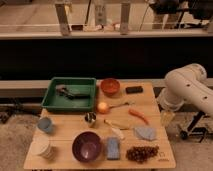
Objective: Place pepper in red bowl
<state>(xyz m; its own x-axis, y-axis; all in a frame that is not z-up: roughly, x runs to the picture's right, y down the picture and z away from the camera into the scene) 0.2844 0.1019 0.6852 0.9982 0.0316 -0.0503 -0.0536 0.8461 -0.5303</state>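
While pepper (139,115) lies apart from red bowl (110,86), end effector (167,118) nearby, state unclear.

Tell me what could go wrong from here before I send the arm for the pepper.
1. The pepper lies flat and slim, so the pincer, by the table's right edge, may slip off it.
2. Carrying it to the red bowl could clip the spoon or the black object beside the bowl.
3. The purple bowl might be mistaken for the target.
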